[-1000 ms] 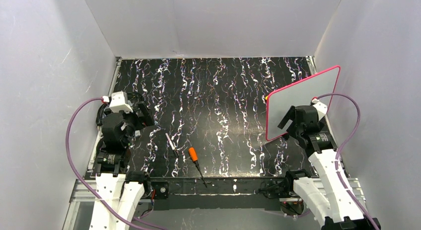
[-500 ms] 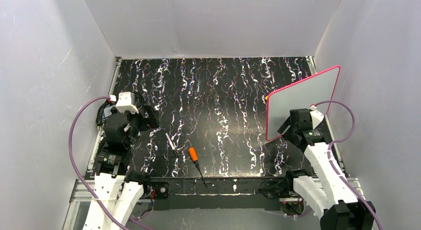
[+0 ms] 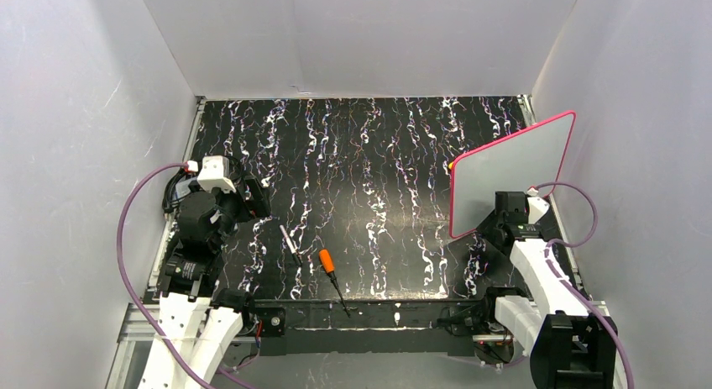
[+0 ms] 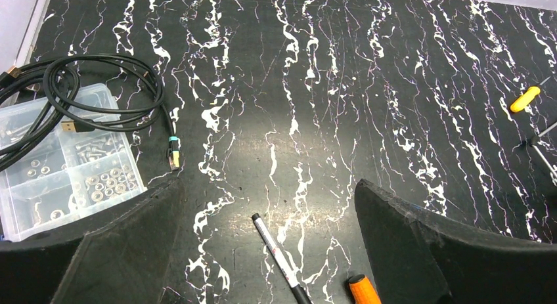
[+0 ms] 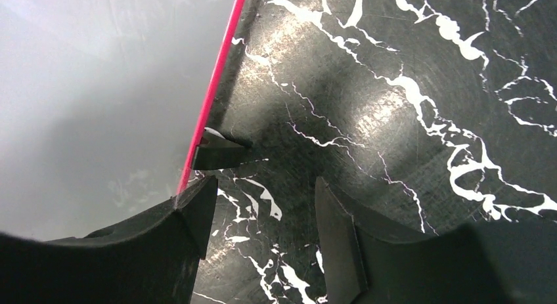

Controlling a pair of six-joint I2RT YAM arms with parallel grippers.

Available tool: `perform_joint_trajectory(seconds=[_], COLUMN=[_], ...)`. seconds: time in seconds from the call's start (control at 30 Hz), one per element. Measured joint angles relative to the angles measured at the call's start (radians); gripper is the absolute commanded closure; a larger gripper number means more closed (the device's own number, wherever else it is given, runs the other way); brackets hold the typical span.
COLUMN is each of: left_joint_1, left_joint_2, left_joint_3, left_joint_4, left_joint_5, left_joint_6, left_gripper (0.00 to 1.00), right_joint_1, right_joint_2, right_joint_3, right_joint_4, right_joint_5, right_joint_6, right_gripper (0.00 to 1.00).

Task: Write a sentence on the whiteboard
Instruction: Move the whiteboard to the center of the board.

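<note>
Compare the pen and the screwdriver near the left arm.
The pen is slim with a pale barrel; the screwdriver has a thick orange handle and dark shaft. The pen lies nearer the left gripper, the screwdriver nearer the front edge of the table. Both lie flat, slanted alike, ungripped.

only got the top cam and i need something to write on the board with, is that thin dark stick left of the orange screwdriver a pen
observer: yes. The left wrist view shows a slim pen with a black cap, lying flat on the table below the open left gripper.
operator: anything hidden behind the left arm
observer: a clear parts box of nuts and screws, with a black cable coiled over it.
operator: is the right one gripping the board
observer: no. The right gripper is open with nothing between its fingers. The whiteboard stands beside it on a small black foot.
</note>
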Motion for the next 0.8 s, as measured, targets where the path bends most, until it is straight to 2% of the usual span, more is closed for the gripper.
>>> perform_joint_trajectory(seconds=[0.57,0.8], left_joint_1=[0.000,0.000], left_joint_2=[0.018,0.024], left_joint_3=[0.000,0.000], left_joint_4=[0.000,0.000], left_joint_5=[0.015,0.018], left_joint_6=[0.000,0.000], left_gripper=[0.01,0.01], right_joint_1=[-0.005,-0.005], right_joint_2=[0.044,0.051], right_joint_3=[-0.044,-0.045], right_joint_4=[0.159,0.167], right_joint_5=[-0.184,-0.229], right_joint_6=[-0.139,-0.177], right_gripper=[0.63,0.65])
